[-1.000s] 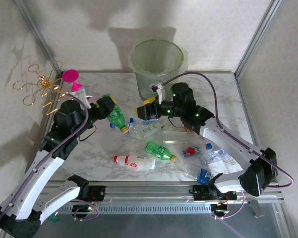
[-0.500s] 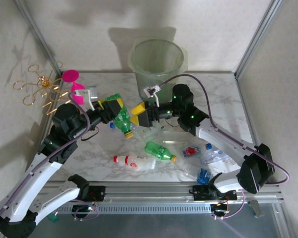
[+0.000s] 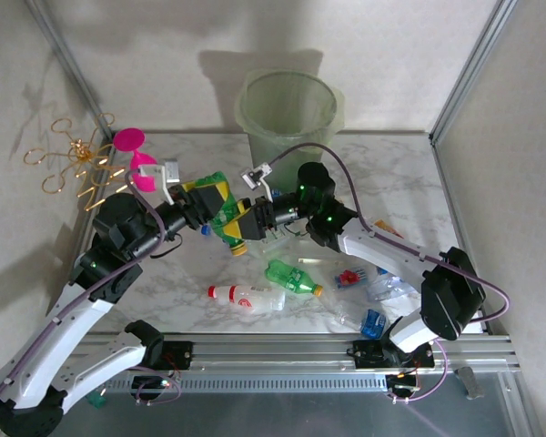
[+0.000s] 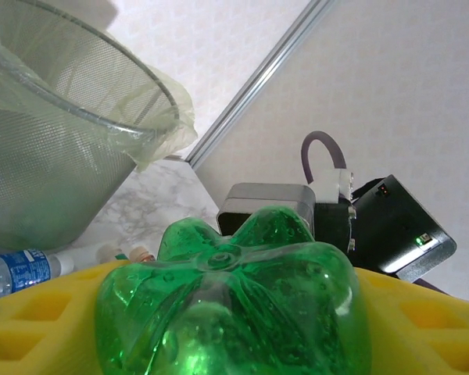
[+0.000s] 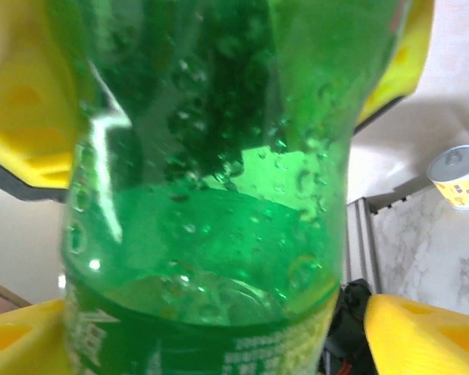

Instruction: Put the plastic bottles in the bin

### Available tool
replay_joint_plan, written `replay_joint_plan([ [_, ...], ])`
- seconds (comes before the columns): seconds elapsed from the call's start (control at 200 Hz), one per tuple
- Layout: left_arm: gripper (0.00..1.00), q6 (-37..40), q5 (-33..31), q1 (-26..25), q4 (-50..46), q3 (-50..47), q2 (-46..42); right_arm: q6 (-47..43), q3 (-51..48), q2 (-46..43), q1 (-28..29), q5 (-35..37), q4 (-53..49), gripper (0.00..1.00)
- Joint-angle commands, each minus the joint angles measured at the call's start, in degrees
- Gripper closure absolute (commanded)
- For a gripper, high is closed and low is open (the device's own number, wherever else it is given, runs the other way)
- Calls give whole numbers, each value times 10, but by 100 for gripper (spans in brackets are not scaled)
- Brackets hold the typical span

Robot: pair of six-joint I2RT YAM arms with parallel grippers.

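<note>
Lab test cell, alu frame (image 3: pixel 473 66), white walls (image 3: pixel 391 45)

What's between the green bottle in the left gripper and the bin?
The right gripper, its fingers straddling the green bottle held by the left gripper, sits on the side toward the bin; nothing else visible.

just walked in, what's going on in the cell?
The left gripper is clamped on a green bottle, held short of the bin. The right gripper has its jaws either side of the same bottle, with a gap on one side, so it looks like a handover. Other bottles lie on the table.
</note>
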Motion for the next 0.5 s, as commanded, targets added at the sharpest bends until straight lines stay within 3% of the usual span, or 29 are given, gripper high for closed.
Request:
replay_joint_plan([
  [0.0,47,8,25,-10,27,-7,-19,61,6,9,0,2,83,21],
  [0.08,48,11,24,-10,26,-9,-24,81,10,12,0,11,98,29],
  [0.315,45,14,23,-11,24,-5,-33,69,18,7,0,23,74,37],
  [0.496,43,18,29,-11,24,-11,-37,66,16,5,0,21,68,53],
])
